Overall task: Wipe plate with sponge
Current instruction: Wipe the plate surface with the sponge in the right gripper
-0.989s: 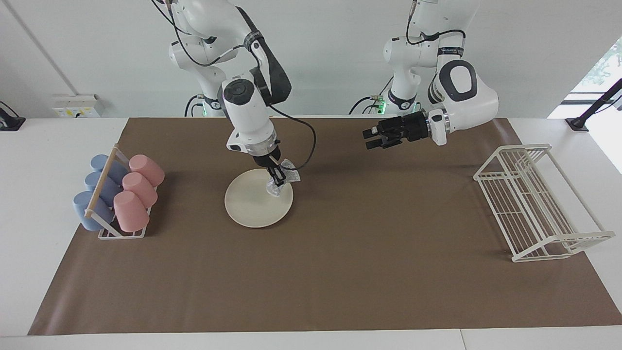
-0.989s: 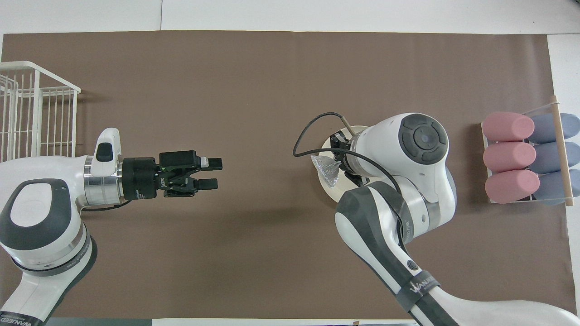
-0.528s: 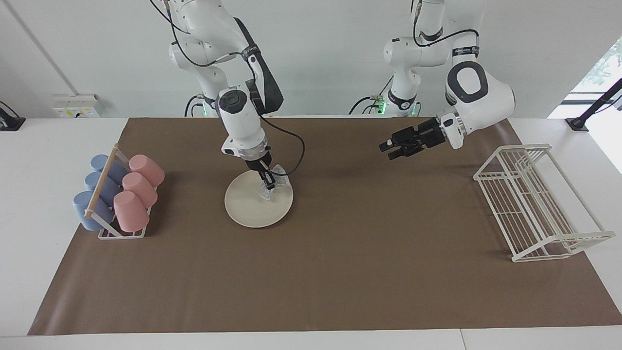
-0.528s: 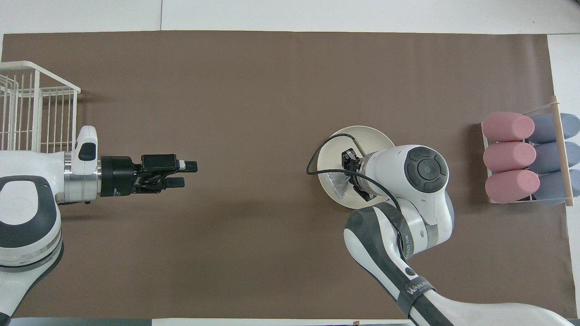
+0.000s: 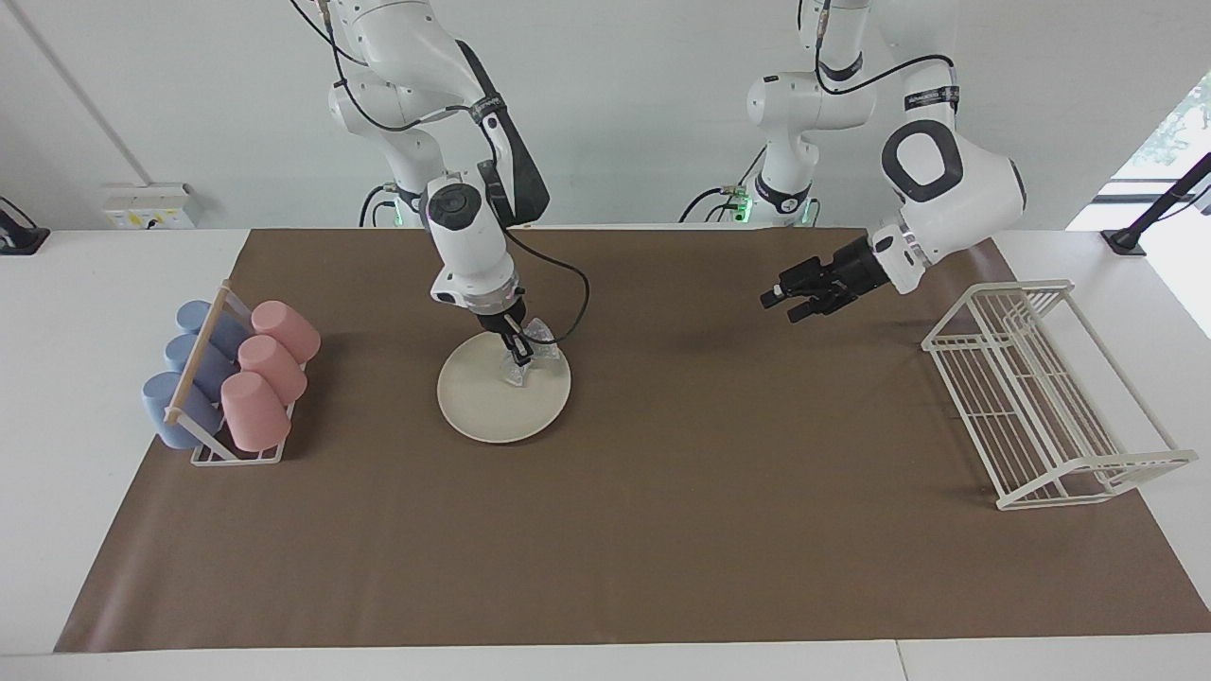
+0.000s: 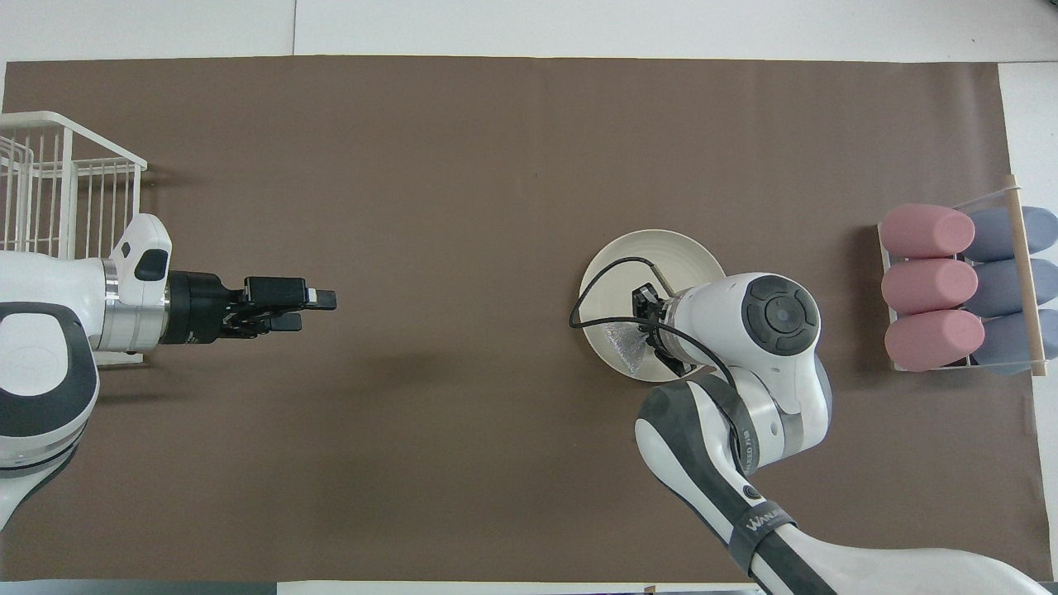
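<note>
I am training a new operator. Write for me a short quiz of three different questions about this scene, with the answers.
1. True or false: the right gripper presses the sponge on the plate.
2. What is the left gripper doing? A) holding a cup B) hanging open over the brown mat, holding nothing C) resting in the white wire rack
3. Fill in: the pink cups lie in a holder at the ____ arm's end of the table.

Key: 1 true; 2 B; 3 right.
</note>
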